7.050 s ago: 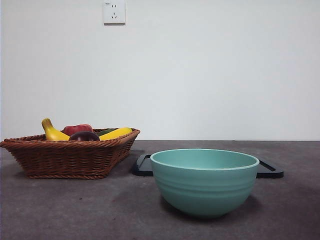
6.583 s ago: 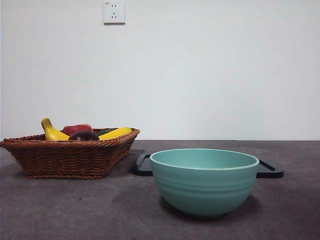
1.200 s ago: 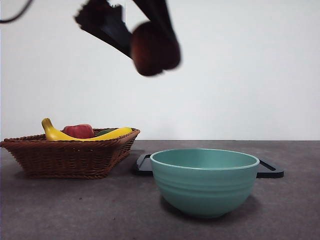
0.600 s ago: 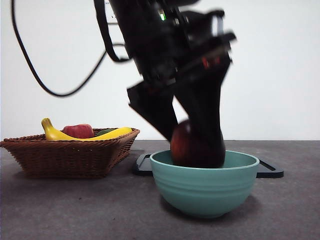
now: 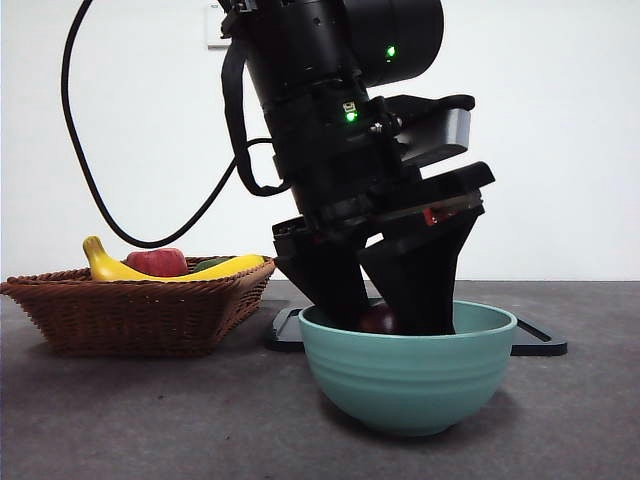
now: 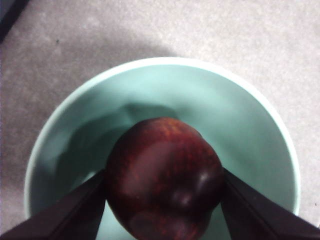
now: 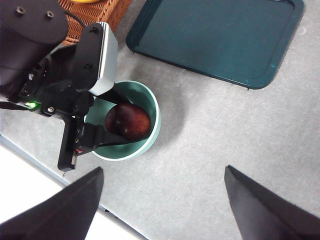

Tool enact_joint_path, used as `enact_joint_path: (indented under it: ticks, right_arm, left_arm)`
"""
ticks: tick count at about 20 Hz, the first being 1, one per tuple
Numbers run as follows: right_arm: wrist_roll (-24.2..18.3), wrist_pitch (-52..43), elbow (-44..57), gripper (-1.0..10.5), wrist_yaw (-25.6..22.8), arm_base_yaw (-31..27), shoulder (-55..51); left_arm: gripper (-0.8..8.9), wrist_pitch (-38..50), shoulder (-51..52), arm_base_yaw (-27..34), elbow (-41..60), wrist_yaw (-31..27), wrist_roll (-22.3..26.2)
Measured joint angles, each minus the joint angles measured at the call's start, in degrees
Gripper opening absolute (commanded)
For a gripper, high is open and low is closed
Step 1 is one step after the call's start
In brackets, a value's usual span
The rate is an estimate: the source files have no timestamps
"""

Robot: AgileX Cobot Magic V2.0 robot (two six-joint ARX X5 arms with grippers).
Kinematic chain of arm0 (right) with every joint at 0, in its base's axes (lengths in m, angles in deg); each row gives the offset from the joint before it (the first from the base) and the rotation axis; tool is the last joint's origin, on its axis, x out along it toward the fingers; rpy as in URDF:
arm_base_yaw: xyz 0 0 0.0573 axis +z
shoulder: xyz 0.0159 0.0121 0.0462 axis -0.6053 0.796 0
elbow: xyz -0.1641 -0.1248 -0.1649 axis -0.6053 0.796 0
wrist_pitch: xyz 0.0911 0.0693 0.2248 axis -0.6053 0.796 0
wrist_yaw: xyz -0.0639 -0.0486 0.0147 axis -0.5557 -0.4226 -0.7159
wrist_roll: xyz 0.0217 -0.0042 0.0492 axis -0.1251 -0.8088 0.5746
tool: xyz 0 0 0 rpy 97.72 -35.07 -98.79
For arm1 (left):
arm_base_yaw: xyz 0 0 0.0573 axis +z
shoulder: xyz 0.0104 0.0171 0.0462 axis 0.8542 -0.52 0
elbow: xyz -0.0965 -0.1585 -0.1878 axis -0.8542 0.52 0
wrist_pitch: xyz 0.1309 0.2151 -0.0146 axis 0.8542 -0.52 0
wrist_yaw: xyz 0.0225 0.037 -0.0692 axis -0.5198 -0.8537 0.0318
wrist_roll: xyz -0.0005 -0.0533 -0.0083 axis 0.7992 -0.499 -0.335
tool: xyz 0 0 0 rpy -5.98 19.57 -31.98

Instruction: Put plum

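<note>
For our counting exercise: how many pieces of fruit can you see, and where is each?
3. The dark maroon plum sits inside the green bowl, held by the left end effector. A yellow banana and a red fruit lie in the wicker basket, which may hide others.

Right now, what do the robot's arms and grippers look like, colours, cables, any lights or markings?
The left gripper sits on a bulky matte black arm with small green indicator lights, a little red mark low on the body, and a light grey panel on one side. A black cable loops off it. Its two jaws are flat, black and wedge-shaped. The right gripper shows only two similar black jaws.
</note>
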Motion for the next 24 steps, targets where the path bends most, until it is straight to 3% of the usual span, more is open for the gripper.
enact_joint_path:
  ticks: [3,11,18,24]
  right_arm:
    - [0.00,0.00,0.00,3.9,0.00,0.02,0.00]
    - [0.00,0.00,0.00,3.9,0.00,0.02,0.00]
    - [0.00,0.00,0.00,3.9,-0.02,0.02,0.00]
    - [0.00,0.00,0.00,3.9,-0.02,0.02,0.00]
  left_arm:
    - [3.77,0.00,0.00,0.00,0.00,0.00,0.02]
    - [3.77,-2.89,0.00,-0.31,-0.66,0.00,0.02]
    - [3.77,-9.22,0.31,0.13,-10.75,0.00,0.02]
    - [3.77,-8.83,13.18,5.77,-12.55,0.00,-1.14]
